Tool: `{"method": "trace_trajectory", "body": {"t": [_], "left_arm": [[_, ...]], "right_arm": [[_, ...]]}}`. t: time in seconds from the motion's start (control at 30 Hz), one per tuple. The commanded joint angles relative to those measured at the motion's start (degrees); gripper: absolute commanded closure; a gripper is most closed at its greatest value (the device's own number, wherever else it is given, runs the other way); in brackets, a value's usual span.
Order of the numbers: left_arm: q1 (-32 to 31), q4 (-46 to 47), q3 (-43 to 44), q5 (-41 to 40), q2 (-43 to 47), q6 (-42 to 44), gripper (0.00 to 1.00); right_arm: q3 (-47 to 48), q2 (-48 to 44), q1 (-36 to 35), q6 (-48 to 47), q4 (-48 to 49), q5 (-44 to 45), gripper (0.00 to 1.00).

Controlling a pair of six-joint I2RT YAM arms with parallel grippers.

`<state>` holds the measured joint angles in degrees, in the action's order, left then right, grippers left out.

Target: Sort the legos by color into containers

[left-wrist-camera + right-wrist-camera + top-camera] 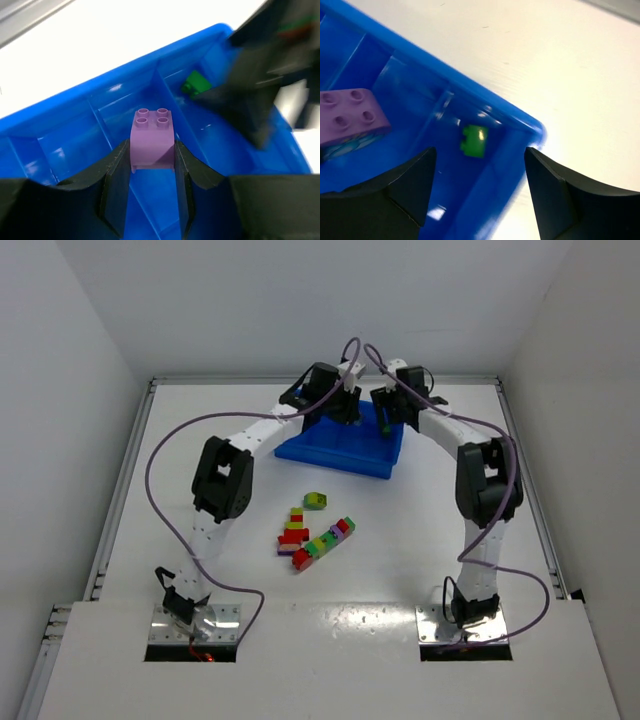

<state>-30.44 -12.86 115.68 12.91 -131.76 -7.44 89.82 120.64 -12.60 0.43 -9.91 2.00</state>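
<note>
The left gripper [151, 156] is clamped on a purple brick [152, 132] over a middle compartment of the blue tray [115, 77]. The right gripper [477, 154] hangs wide open above the end compartment, where one green brick [474, 141] lies. Most bricks [312, 536] are unsorted on the table [400, 565], so sorting has barely begun

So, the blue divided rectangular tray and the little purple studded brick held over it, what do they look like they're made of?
The blue rectangular tray looks like hard moulded plastic with a glossy finish: white highlights sit on its walls and thin dividers. The purple studded brick, held in the left gripper, is likely plastic too. It is smooth but duller, with crisp moulded studs and only soft shading.
</note>
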Motion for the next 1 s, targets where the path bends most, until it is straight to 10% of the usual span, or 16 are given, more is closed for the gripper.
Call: {"method": "trace_trajectory", "body": {"t": [0.0,0.43,0.67,0.97], "left_arm": [[-1.3,1.2,3.3,-3.1,-1.8,1.5,1.0],[-3.6,0.6,11.5,-11.8,-12.1,5.9,0.89],[-4.1,2.7,12.8,-16.9,-13.1,7.8,0.37],[-1.0,3.4,8.5,-4.0,4.4,4.5,0.22]], "right_arm": [[-1.7,-10.0,1.7,1.5,1.8,6.6,0.29],[-13.9,-26.0,6.2,2.6,-2.3,2.7,0.29],[-18.7,-28.3,8.2,1.4,-3.4,-9.0,0.29],[-22.8,-29.8,8.2,-0.2,-3.3,-20.8,0.21]]}}
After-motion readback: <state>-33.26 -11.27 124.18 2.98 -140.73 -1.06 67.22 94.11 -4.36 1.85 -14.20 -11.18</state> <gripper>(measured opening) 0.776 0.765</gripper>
